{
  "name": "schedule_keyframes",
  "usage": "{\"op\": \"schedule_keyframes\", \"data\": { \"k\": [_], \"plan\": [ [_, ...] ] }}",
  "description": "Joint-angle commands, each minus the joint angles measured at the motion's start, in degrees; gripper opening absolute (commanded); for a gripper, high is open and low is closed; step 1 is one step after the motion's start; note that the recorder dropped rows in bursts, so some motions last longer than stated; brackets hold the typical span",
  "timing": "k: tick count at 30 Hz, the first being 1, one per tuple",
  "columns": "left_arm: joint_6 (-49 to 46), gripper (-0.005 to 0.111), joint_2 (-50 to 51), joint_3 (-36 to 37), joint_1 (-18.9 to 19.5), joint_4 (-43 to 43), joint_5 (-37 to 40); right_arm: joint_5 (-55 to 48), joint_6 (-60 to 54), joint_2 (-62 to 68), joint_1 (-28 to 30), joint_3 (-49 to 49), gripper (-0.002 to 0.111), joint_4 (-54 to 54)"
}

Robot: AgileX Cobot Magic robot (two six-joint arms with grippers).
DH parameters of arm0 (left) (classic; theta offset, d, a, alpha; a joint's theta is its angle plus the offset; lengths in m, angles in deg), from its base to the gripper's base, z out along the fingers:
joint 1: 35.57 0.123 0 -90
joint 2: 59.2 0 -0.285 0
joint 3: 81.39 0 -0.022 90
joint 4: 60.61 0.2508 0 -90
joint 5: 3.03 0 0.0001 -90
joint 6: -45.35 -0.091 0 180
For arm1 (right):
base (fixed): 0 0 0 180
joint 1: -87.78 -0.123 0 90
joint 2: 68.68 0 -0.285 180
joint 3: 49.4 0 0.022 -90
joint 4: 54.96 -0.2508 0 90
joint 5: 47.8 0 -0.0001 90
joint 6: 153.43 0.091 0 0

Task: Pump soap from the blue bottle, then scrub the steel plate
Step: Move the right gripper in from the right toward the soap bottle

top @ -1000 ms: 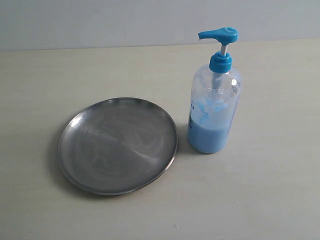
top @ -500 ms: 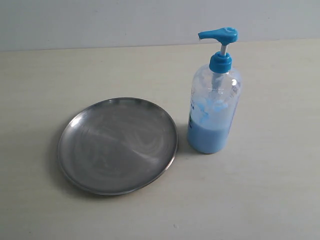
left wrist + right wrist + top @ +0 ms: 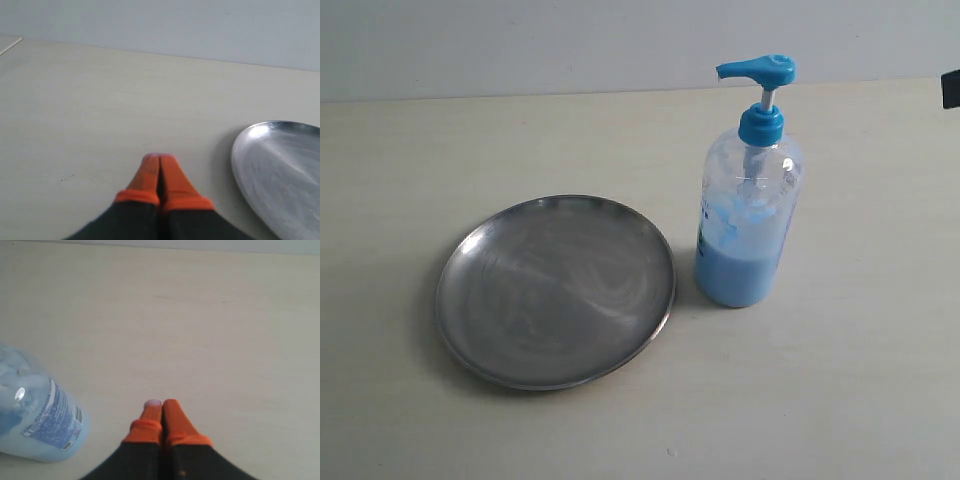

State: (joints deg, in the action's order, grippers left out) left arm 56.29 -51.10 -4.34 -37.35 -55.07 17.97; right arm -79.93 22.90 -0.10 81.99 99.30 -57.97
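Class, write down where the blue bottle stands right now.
In the exterior view the blue bottle stands upright on the table, right of centre. It is just to the right of the steel plate and not touching it.

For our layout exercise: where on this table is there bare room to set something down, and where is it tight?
Bare table lies behind the plate up to the wall, along the front strip before plate and bottle, and to the bottle's right. It is tight only in the narrow gap between plate and bottle.
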Motion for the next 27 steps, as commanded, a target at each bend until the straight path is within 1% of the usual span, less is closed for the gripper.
{"op": "schedule_keyframes", "data": {
  "k": [1,10,18,27],
  "plan": [
    [-0.04,0.000,-0.31,0.16,0.10,-0.15,-0.60,0.89,-1.36,-3.18,0.42,-1.64,0.000,-0.76],
    [-0.04,0.000,-0.31,0.16,0.10,-0.15,-0.60,-6.95,-6.35,-7.34,0.42,-1.63,0.000,-5.02],
    [-0.04,0.000,-0.31,0.16,0.10,-0.15,-0.60,-14.33,-16.19,-7.46,0.42,-1.63,0.000,-15.28],
    [-0.04,0.000,-0.31,0.16,0.10,-0.15,-0.60,-16.22,-17.40,-7.46,0.42,-1.63,0.000,-16.69]
  ]
}}
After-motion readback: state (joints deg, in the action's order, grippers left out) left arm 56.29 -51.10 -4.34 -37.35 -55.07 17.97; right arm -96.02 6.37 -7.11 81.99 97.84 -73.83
